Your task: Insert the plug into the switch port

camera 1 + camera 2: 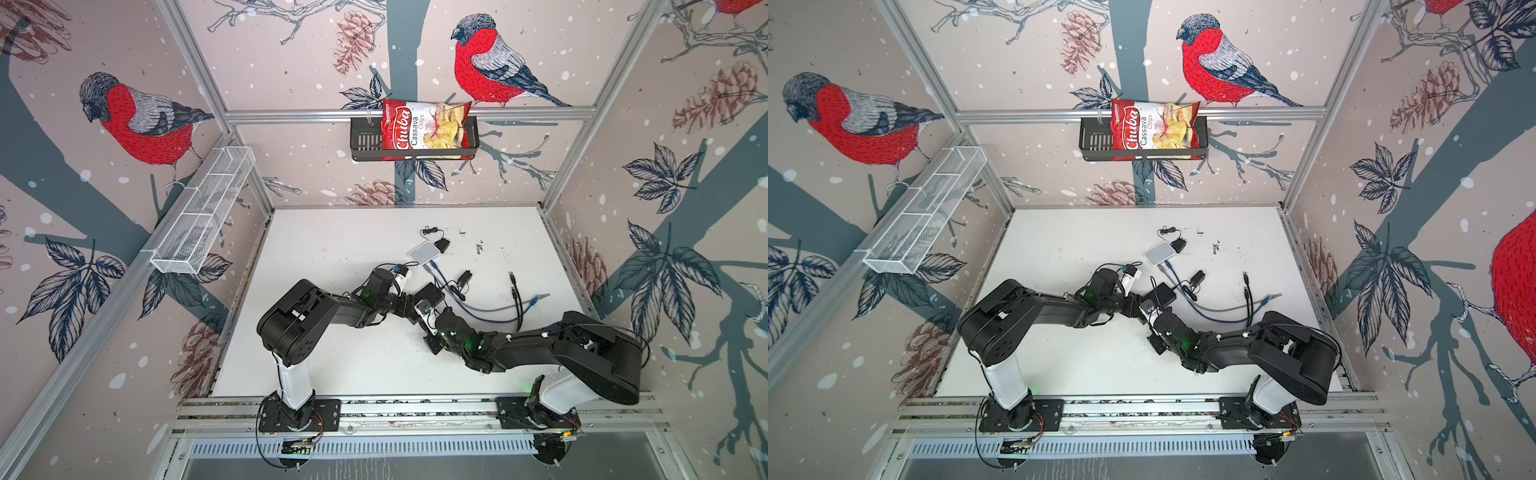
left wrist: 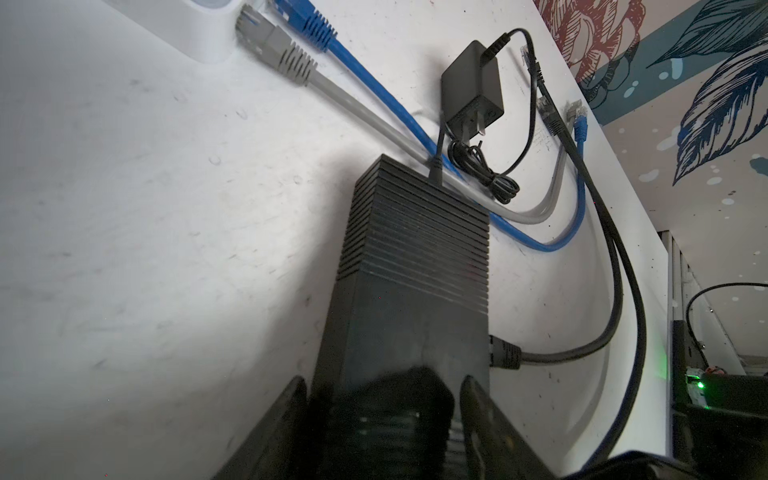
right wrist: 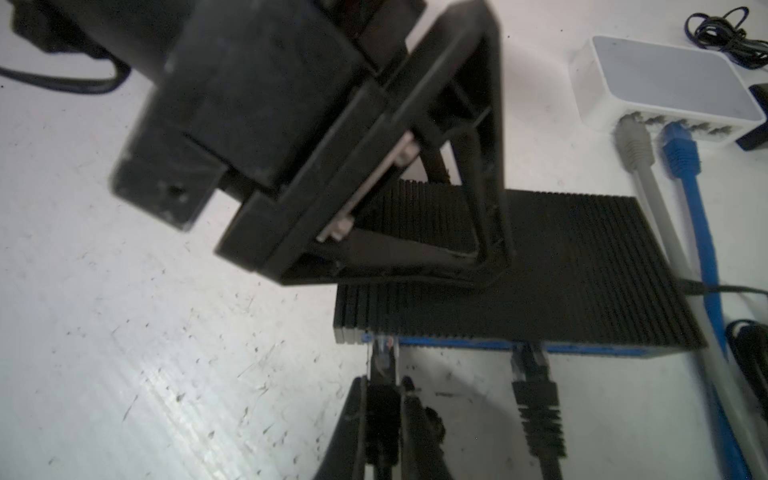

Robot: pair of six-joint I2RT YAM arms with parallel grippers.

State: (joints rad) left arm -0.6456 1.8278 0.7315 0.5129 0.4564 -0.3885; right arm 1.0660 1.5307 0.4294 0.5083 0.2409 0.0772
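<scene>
The black ribbed switch (image 2: 415, 249) lies on the white table, also seen in the right wrist view (image 3: 552, 266) and in both top views (image 1: 430, 293) (image 1: 1163, 294). My left gripper (image 2: 384, 384) is part open around it, a finger on each side. My right gripper (image 3: 384, 390) is shut on a black plug (image 3: 383, 365). The plug's clear tip meets the left end of the switch's blue port face (image 3: 457, 341); how deep it sits cannot be told. A second black plug (image 3: 534, 374) sits in a port further along that face.
A white switch (image 1: 424, 252) with grey and blue cables plugged in lies behind. A black power adapter (image 1: 464, 277) and loose cable ends (image 1: 513, 280) lie to the right. A chips bag (image 1: 424, 129) sits in a wall basket; a white wire basket (image 1: 203, 212) hangs at the left.
</scene>
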